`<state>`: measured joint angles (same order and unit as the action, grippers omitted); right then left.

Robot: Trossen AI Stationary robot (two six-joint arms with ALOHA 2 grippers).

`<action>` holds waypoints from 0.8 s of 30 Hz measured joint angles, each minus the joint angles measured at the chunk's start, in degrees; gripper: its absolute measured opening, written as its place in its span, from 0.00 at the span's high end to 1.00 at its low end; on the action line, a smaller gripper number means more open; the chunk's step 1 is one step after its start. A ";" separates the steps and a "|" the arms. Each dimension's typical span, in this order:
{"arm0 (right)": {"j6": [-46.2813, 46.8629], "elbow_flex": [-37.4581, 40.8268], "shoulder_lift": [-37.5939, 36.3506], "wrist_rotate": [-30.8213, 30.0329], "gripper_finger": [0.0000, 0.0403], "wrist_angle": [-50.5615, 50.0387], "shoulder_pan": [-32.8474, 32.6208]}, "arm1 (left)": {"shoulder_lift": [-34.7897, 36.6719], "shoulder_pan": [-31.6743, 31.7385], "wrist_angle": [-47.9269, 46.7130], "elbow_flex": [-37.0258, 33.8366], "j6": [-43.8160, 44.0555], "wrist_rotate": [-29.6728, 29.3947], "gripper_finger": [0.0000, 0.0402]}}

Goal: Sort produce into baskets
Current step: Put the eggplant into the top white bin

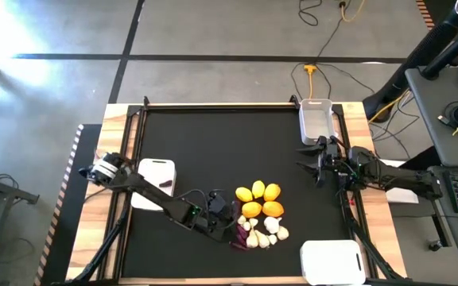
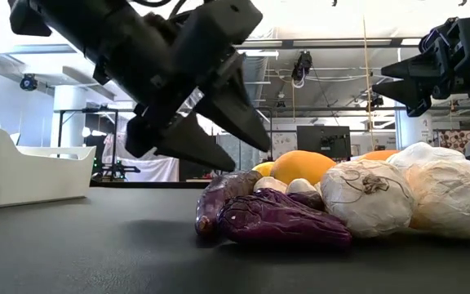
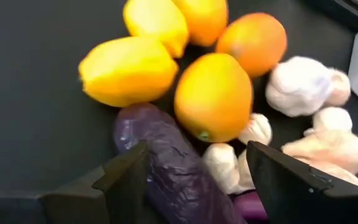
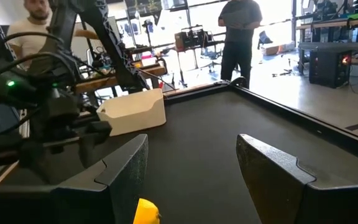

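The produce lies in one pile near the table's front middle: several yellow-orange citrus fruits [image 1: 259, 200], whitish garlic bulbs [image 1: 270, 232] and dark purple vegetables [image 1: 240, 233]. My left gripper [image 1: 227, 214] is open just above the pile's left side. In the left wrist view [image 3: 197, 152] its fingers stand on either side of one purple vegetable [image 3: 169, 165]. In the low view [image 2: 239, 155] they hover a little above the purple vegetables [image 2: 280, 220]. My right gripper [image 1: 318, 163] is open and empty, raised at the right. Three white baskets stand at the left [image 1: 155, 181], far right [image 1: 318, 119] and near right [image 1: 332, 260].
The black mat has a raised frame [image 1: 237, 105] around it. Free room lies across its middle and far half. Two people [image 4: 241, 31] stand in the room beyond the table, with desks and gear around them.
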<state>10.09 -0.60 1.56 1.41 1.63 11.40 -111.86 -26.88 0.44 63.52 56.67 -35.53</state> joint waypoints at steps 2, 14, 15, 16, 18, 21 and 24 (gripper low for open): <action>0.00 0.01 0.00 0.00 0.41 -0.10 0.00 | -1.76 -0.18 -4.48 2.85 -0.17 -0.80 0.37; -0.01 0.01 0.00 0.00 0.41 -0.13 0.00 | -10.98 -0.46 -30.52 18.41 1.61 -3.23 0.38; -0.02 0.00 0.00 0.00 0.41 -0.13 0.00 | -11.41 -0.46 -31.08 18.66 2.30 -2.83 0.38; -0.02 0.00 0.00 0.00 0.41 -0.13 0.00 | -11.74 -0.46 -31.48 18.72 2.87 -2.52 0.38; -0.01 0.01 0.00 0.00 0.41 -0.13 0.00 | -11.86 -0.46 -31.85 18.22 3.77 -1.64 0.41; -0.01 0.01 0.00 0.00 0.41 -0.14 0.00 | -11.18 -0.46 -31.89 16.98 5.18 -1.54 0.47; 0.00 0.01 0.00 0.00 0.41 -0.14 0.00 | -9.47 -0.43 -32.90 15.25 5.33 -1.35 0.57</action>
<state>10.09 -0.59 1.56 1.41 1.49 11.40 -121.33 -27.31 -32.46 78.77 62.00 -36.88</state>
